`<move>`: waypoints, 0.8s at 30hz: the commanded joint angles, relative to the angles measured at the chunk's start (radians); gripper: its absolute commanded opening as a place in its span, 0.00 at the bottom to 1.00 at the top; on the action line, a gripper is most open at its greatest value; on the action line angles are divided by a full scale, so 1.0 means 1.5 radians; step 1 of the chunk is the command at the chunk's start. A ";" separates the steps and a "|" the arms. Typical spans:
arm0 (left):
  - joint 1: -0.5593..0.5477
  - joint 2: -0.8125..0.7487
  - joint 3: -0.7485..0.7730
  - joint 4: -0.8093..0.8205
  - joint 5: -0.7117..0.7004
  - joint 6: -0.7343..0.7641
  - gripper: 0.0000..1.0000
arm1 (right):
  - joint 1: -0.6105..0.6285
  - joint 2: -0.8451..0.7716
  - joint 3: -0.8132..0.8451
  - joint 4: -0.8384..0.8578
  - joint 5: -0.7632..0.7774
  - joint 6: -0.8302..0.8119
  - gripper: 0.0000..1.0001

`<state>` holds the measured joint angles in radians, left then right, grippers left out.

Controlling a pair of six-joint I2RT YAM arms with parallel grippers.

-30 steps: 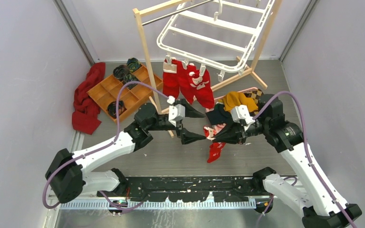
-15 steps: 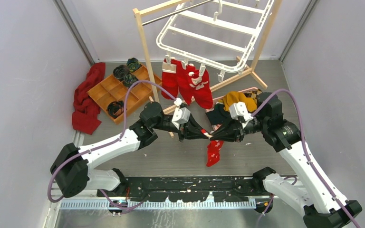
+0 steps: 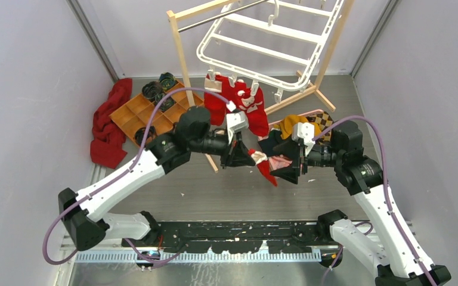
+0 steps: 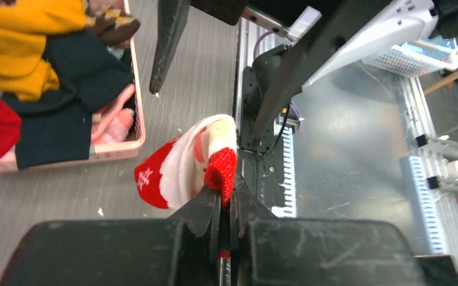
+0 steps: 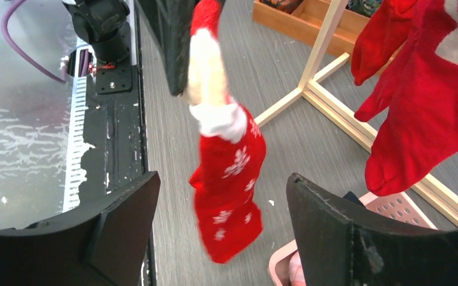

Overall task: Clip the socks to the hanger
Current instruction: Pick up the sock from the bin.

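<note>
My left gripper [image 3: 247, 156] [image 4: 225, 193] is shut on the cuff edge of a small red sock [image 3: 264, 167] [image 4: 182, 164] with a white band and snowflake marks. The sock [image 5: 226, 190] hangs free below the left fingers, above the floor. My right gripper [image 3: 282, 168] [image 5: 223, 179] stands open just right of the sock, a finger on either side and neither touching it. Three red socks [image 3: 237, 106] [image 5: 420, 89] hang from clips on the near edge of the white hanger [image 3: 262, 47], behind and above both grippers.
The light wooden rack [image 3: 185, 56] [image 5: 317, 65] carries the hanger, its foot bars on the floor beside the grippers. A pink basket [image 4: 132, 134] [image 5: 393, 208] of mustard and dark clothes sits under the right gripper. A wooden tray [image 3: 132, 116] and a dark red cloth [image 3: 108, 125] lie at left.
The left gripper closed on the sock's cuff and took it over from the right gripper. The right gripper let go of the sock and opened wide.
</note>
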<state>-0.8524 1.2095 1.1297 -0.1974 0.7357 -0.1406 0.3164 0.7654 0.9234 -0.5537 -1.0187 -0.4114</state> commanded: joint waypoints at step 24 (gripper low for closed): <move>-0.080 0.207 0.391 -0.522 -0.102 0.076 0.00 | 0.105 0.083 0.017 0.181 -0.076 0.084 0.31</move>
<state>-0.9733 1.5257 1.6714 -0.9966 0.5613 -0.0399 0.4637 0.9085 0.9699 -0.4747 -1.1210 -0.4355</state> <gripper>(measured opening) 0.034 0.410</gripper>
